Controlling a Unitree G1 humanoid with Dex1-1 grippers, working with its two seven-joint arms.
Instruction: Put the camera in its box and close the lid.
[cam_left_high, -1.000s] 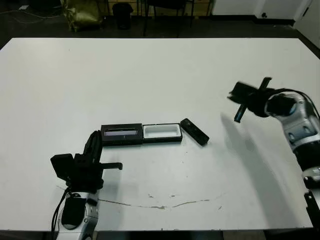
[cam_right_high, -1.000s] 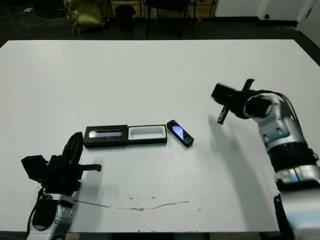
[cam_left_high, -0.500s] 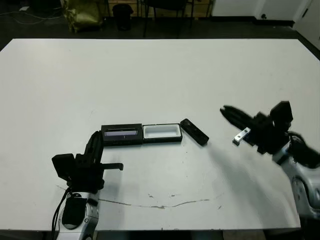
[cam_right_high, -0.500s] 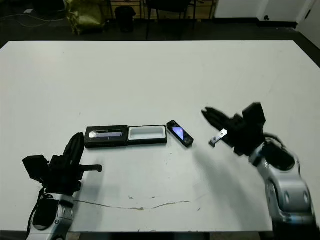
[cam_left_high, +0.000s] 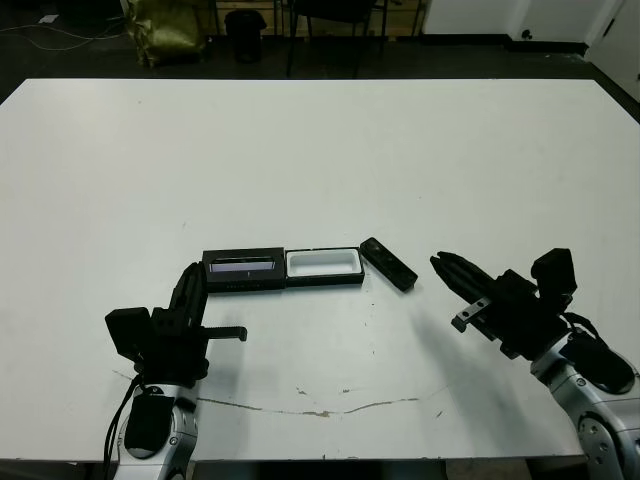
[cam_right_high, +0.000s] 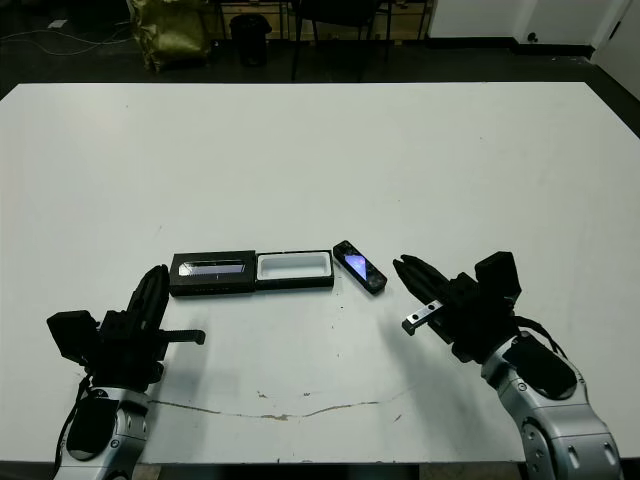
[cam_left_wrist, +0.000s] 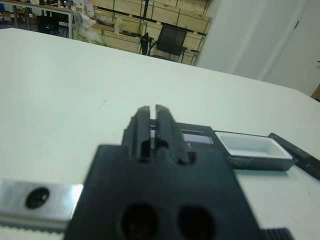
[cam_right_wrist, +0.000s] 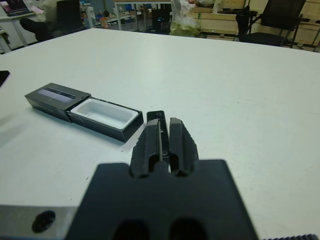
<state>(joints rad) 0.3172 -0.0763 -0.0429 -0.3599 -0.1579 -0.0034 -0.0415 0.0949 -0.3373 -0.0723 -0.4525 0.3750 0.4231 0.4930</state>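
Mid-worktop nearer the front edge, camera (cam_left_high: 388, 264) lies just beside empty box (cam_left_high: 323, 266), lid (cam_left_high: 243, 268) open; right hand (cam_left_high: 445, 267) pressed together, aimed at camera, must spread to grasp; left hand (cam_left_high: 190, 282) pressed together

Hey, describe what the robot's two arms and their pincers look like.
Both arms have rounded silver-grey shells with black joints. Each ends in a boxy black body carrying a pincer of two slim black fingers: the left pincer and the right pincer. A small silver metal bracket sticks out beside each. A black cable runs along the left forearm.
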